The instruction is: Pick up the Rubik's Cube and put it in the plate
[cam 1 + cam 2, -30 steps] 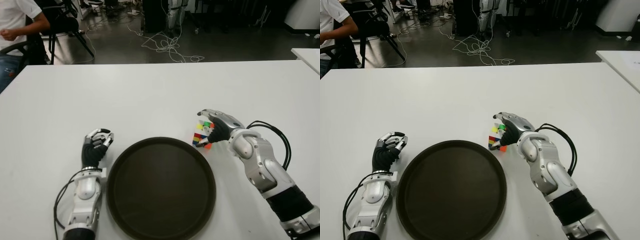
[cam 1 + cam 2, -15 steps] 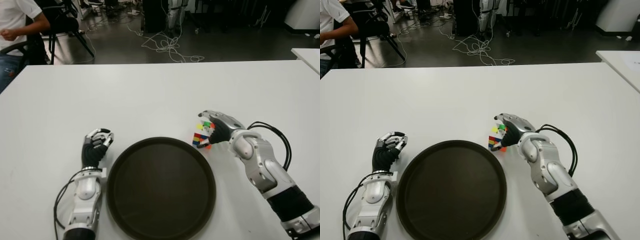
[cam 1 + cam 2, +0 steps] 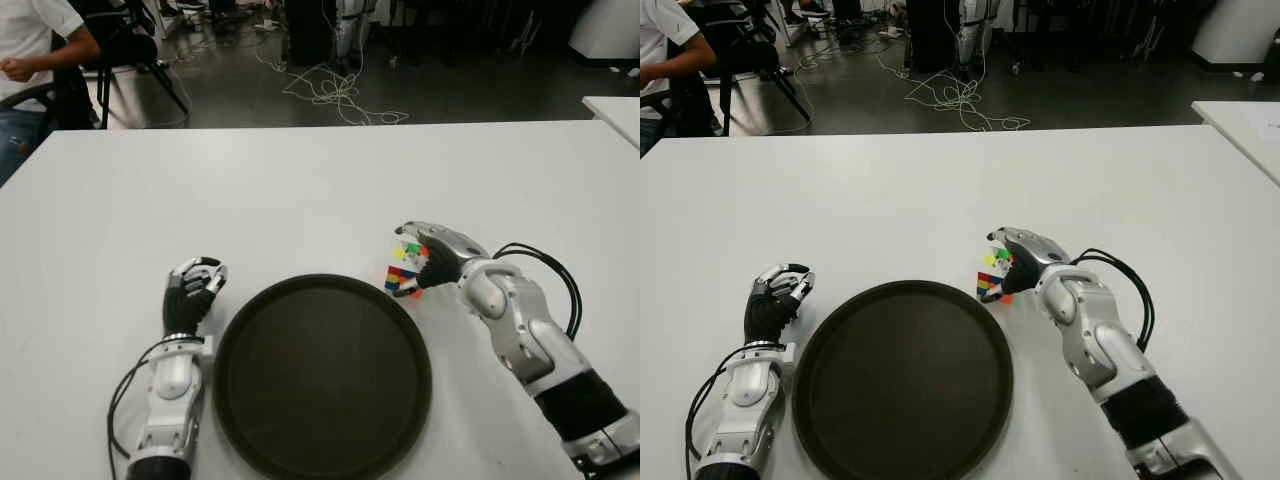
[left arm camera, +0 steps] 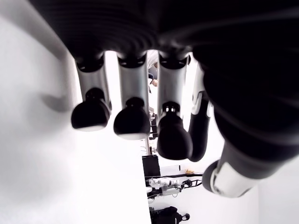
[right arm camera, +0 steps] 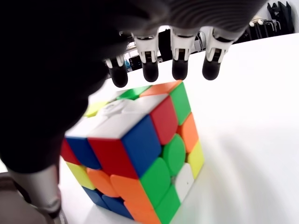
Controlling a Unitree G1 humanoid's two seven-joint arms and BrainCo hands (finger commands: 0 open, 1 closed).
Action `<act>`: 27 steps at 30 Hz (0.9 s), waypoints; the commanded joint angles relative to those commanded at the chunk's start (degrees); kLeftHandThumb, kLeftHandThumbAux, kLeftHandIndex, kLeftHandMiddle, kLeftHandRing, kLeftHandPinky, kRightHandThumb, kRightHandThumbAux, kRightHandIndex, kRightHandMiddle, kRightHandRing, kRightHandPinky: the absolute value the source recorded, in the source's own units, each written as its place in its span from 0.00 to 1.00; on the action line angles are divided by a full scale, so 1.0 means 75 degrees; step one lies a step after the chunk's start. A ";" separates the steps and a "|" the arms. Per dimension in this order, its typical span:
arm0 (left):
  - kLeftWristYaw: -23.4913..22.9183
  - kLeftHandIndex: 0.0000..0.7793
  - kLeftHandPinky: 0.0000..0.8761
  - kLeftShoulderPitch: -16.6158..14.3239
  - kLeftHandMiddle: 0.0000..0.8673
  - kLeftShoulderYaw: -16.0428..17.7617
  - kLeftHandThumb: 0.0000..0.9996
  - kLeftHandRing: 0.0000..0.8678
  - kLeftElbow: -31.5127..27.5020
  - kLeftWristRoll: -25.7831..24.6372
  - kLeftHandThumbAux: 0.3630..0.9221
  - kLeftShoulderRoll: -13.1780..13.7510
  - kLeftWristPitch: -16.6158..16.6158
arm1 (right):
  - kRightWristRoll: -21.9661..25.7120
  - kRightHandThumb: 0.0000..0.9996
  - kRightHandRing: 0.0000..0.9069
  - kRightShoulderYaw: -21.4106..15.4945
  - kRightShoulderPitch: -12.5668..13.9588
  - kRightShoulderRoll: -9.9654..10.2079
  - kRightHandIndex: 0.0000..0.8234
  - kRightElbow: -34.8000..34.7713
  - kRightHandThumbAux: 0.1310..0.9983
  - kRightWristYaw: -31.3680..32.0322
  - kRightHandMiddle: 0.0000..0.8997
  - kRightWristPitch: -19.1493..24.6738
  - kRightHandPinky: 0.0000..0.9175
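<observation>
Right hand (image 3: 425, 255) sits over the Rubik's Cube (image 3: 404, 271) on the white table (image 3: 300, 190), just off the plate's rim at about 2 o'clock. In the right wrist view the fingers (image 5: 180, 65) arch over the cube's top while the thumb (image 5: 37, 186) stands at its side; whether they press it I cannot tell (fingertips look just clear of the top face), so not a confirmed grasp. Cube sits flat on the table. Versus a second ago: hand and cube have shifted only slightly, cube still outside the dark round plate (image 3: 322, 375). Left hand (image 3: 190, 295) unchanged, at the plate's 9 o'clock, fingers curled and holding nothing. A seated person (image 3: 40, 45) at far 11 o'clock.
</observation>
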 joint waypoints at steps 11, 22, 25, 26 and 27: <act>-0.0060 0.57 0.93 0.0012 0.94 -0.0020 0.70 0.96 -0.0033 -0.0009 0.61 0.0024 0.0061 | -0.0021 0.00 0.00 -0.0006 -0.0032 -0.0001 0.00 0.0120 0.68 -0.0027 0.00 -0.0116 0.00; -0.0063 0.57 0.93 -0.0015 0.94 0.0031 0.70 0.96 0.0057 -0.0067 0.61 -0.0006 -0.0074 | 0.0024 0.00 0.00 0.0015 -0.0095 0.0050 0.00 0.0292 0.69 0.0002 0.00 -0.0126 0.00; -0.0079 0.57 0.92 -0.0016 0.94 0.0030 0.70 0.96 0.0067 -0.0076 0.61 0.0001 -0.0062 | 0.0015 0.00 0.00 0.0029 -0.0111 0.0052 0.00 0.0348 0.71 -0.0025 0.00 -0.0151 0.00; -0.0077 0.57 0.92 -0.0013 0.94 0.0022 0.70 0.96 0.0064 -0.0063 0.61 0.0009 -0.0040 | 0.0029 0.00 0.00 0.0028 -0.0122 0.0054 0.00 0.0385 0.71 -0.0034 0.00 -0.0176 0.00; -0.0074 0.57 0.92 -0.0012 0.94 0.0010 0.70 0.96 0.0061 -0.0041 0.61 0.0021 -0.0017 | 0.0048 0.00 0.00 0.0025 -0.0139 0.0060 0.00 0.0435 0.72 -0.0048 0.00 -0.0209 0.00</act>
